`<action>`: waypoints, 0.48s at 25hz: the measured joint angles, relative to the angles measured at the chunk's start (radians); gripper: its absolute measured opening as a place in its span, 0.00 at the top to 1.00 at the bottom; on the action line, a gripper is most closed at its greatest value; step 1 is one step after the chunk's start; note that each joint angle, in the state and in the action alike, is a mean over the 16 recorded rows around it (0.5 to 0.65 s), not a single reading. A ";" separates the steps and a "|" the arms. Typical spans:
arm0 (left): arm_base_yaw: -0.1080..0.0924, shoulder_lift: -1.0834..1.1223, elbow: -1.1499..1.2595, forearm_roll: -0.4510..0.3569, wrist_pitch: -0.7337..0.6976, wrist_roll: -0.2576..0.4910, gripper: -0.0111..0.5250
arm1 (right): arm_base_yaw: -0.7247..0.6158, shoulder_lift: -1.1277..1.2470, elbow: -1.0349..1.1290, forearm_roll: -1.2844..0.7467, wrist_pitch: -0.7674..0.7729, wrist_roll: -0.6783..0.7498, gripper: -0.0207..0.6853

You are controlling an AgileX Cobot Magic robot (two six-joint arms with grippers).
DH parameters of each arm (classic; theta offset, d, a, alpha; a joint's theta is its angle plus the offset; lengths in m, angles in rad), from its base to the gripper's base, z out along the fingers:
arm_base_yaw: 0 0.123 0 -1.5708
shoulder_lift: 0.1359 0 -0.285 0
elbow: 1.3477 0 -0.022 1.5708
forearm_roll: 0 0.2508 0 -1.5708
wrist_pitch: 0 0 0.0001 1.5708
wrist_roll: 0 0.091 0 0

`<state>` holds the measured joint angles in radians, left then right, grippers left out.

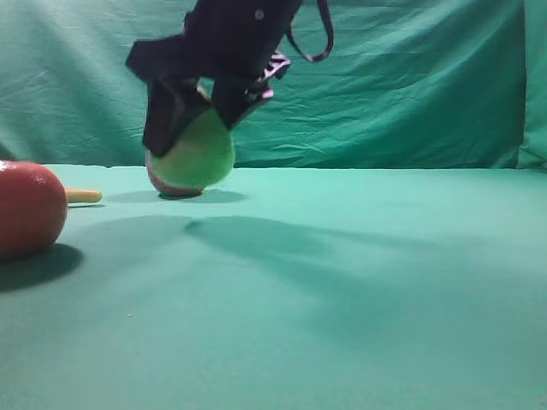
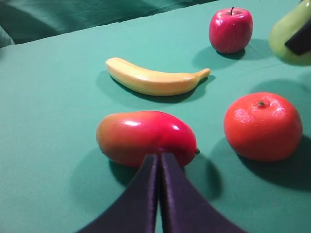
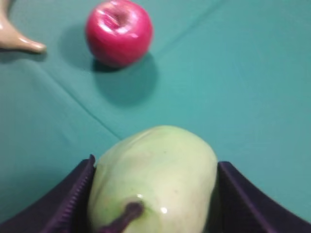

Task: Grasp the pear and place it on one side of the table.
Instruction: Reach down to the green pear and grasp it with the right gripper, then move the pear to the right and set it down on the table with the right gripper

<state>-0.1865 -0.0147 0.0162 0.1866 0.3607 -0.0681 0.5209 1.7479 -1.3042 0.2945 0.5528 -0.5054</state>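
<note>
Far left on the table [image 1: 359,290]: large orange-red fruit [image 1: 27,207], banana tip [image 1: 84,196] peeking out just behind. In the left wrist view, left gripper [image 2: 159,167] clenched, fingers pressed together and holding nothing, poised just above a red-yellow mango [image 2: 146,137]. Further right, pear [image 1: 198,152] clamped in the right gripper [image 1: 195,107], raised off the cloth, hanging in front of the red apple [image 1: 171,184].
</note>
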 joint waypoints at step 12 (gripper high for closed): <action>0.000 0.000 0.000 0.000 0.000 0.000 0.98 | -0.253 -0.149 0.358 -0.033 -0.100 0.059 0.33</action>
<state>-0.1865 -0.0147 0.0162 0.1866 0.3607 -0.0681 0.2683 1.5990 -0.9464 0.2613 0.4526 -0.4463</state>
